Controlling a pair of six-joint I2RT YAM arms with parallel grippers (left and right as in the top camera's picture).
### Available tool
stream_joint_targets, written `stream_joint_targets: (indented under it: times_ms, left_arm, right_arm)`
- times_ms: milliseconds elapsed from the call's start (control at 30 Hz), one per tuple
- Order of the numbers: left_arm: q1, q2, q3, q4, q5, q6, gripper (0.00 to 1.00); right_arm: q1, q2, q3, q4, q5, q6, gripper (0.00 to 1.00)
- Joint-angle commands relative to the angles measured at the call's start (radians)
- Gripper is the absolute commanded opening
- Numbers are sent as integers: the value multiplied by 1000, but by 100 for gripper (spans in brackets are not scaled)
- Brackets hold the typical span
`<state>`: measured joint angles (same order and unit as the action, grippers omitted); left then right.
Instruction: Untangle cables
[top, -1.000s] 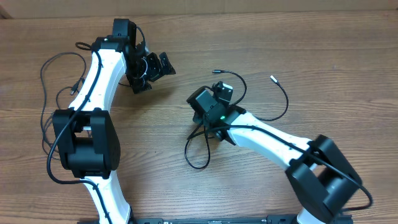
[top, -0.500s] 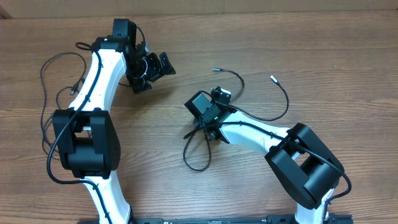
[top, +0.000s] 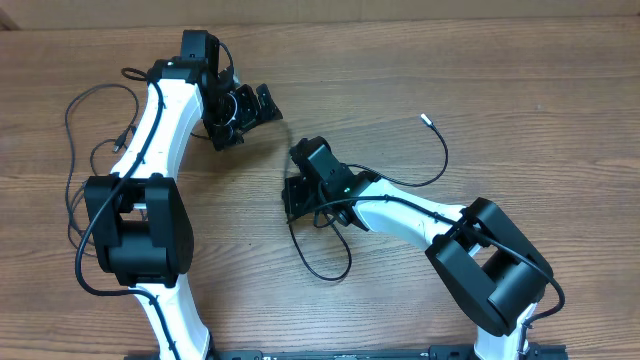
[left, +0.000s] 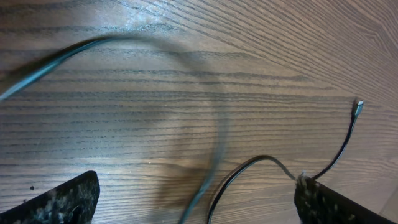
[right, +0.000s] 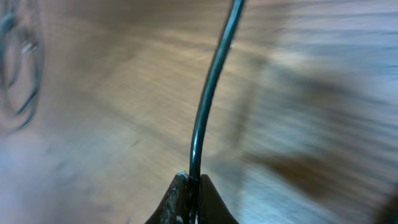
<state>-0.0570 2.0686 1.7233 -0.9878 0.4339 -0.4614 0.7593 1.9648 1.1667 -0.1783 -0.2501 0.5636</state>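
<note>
The right gripper (right: 189, 194) is pinched tight on one black cable (right: 210, 93), near the middle of the table (top: 540, 80). Pull slowly and gently, so it slides free and makes no knot. The left gripper (left: 199, 204) is wide open, holding nothing.

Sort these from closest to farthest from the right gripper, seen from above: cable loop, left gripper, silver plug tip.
From the right gripper:
1. cable loop, just below it in the picture, running from its grip.
2. left gripper, up and to the left.
3. silver plug tip, far upper right.
</note>
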Motion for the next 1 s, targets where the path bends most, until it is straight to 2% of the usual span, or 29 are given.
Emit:
stream_joint_targets:
  times_ms: [0,300,467,600,767,867,967]
  left_arm:
    - [4,-47,14,-1,0,20,100]
    - [4,-47,14,-1,0,20,100]
    - [4,-47,14,-1,0,20,99]
    - [4,-47,14,-1,0,20,100]
    - [4,-47,14,-1,0,20,100]
    - [4,-47,14,-1,0,20,99]
    - [4,-47,14,-1,0,20,99]
  right_arm:
    - [-3,5,13,10,-144,-102,4]
    - [-124,-122,16,39,36,-84,4]
    - [-203,-131,16,-20,166,90,4]
    - [-245,-130,16,-161,312,190,4]
    - [-250,-130,2,-354,555,421,4]
    - [-250,-129,-20,-386,552,488,4]
    - [-249,-129,-38,-386,547,488,4]
